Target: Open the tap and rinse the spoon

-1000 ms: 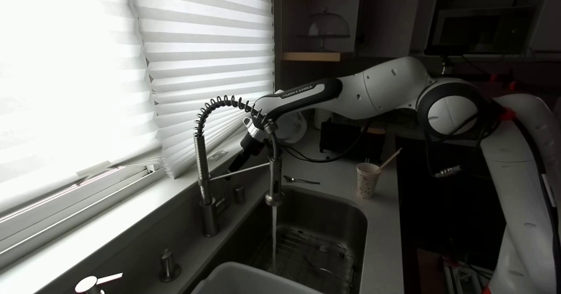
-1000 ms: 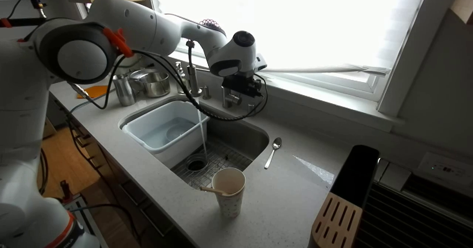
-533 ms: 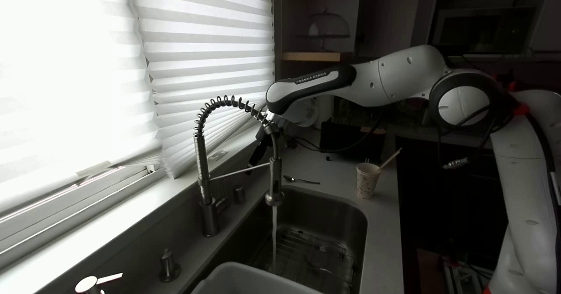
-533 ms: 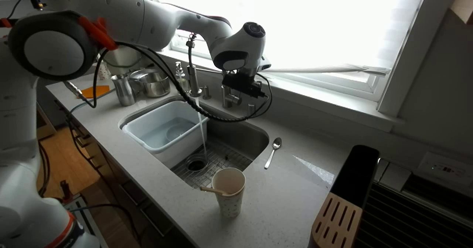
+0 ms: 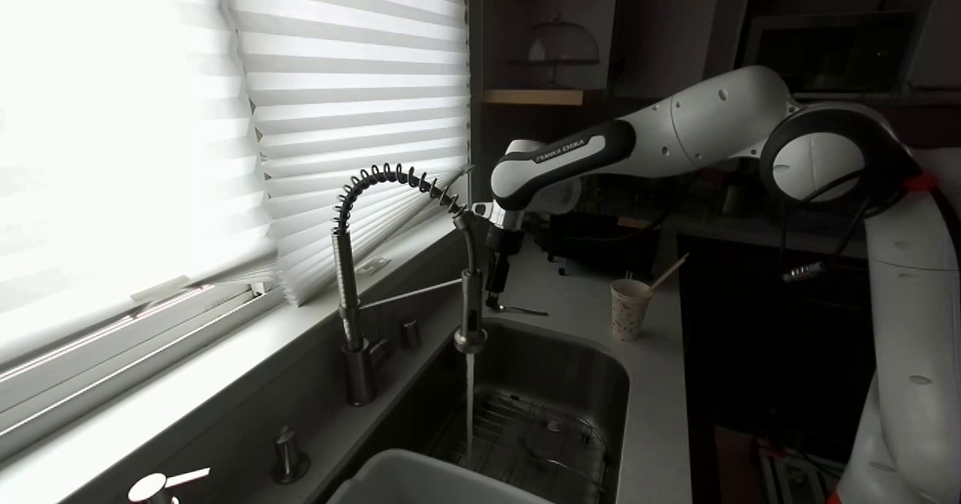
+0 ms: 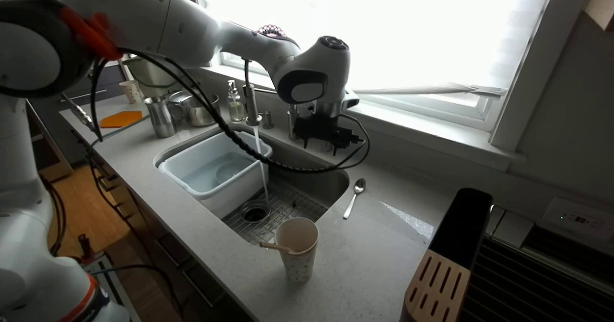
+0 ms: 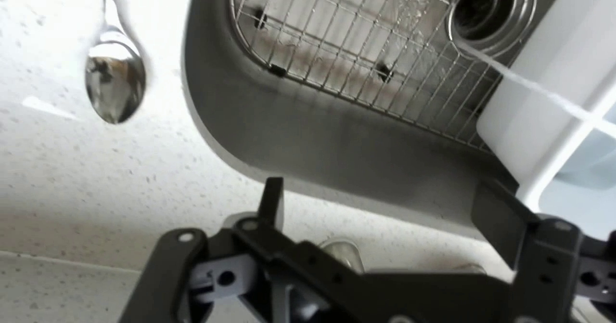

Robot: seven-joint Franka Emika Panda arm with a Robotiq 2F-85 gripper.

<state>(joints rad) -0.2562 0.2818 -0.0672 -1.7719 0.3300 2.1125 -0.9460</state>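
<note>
The tall silvery tap (image 5: 471, 309) has a coiled-spring neck, and its sprayer also shows in an exterior view (image 6: 251, 106). Water runs from it into the sink. The spoon (image 6: 355, 198) lies on the counter beside the sink's end; it also shows in an exterior view (image 5: 522, 310) and, bowl nearest, at upper left in the wrist view (image 7: 115, 84). My gripper (image 7: 379, 193) is open and empty, fingers wide apart, above the counter strip behind the sink. It points down in both exterior views (image 5: 495, 290) (image 6: 320, 148), apart from the spoon.
The sink (image 6: 331, 178) holds a white tub (image 6: 216, 187) with water and a wire grid. A paper cup (image 6: 298, 259) with a stick stands on the near counter. A black and wood holder (image 6: 446, 264) stands at right. Pots and a soap bottle (image 6: 235, 106) stand behind the tub.
My gripper has moved away from the tap's base toward the spoon's side and now points more straight down. The spoon has not moved, and the water runs throughout.
</note>
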